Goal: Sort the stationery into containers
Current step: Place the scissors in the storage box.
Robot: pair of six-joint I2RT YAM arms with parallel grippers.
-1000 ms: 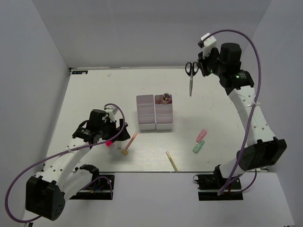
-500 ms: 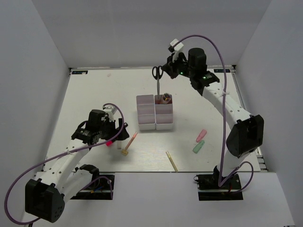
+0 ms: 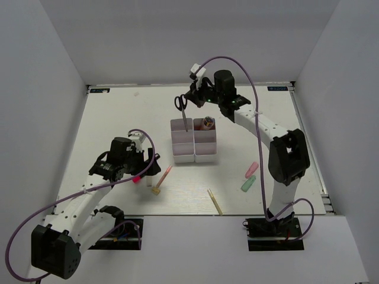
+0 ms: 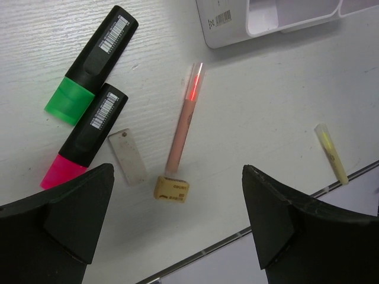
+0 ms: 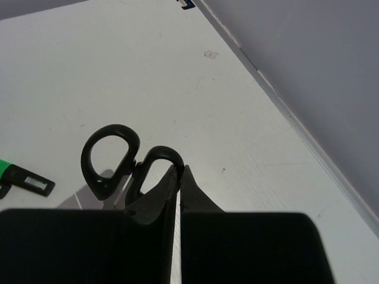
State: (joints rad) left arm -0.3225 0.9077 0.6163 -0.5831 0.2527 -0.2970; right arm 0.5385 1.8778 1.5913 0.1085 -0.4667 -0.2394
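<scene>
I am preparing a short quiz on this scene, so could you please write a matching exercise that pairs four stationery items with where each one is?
Things:
1. scissors
2. mint-green marker
3. tan pencil
4. tan piece

Places:
A. on the table, at the near end of the pink pencil
B. held by the right gripper, blades pointing down over the bins
C. on the table right of the bins, beside the pink marker
D. lying alone near the table's near edge

Pairs: 1-B, 2-C, 3-D, 4-A
</scene>
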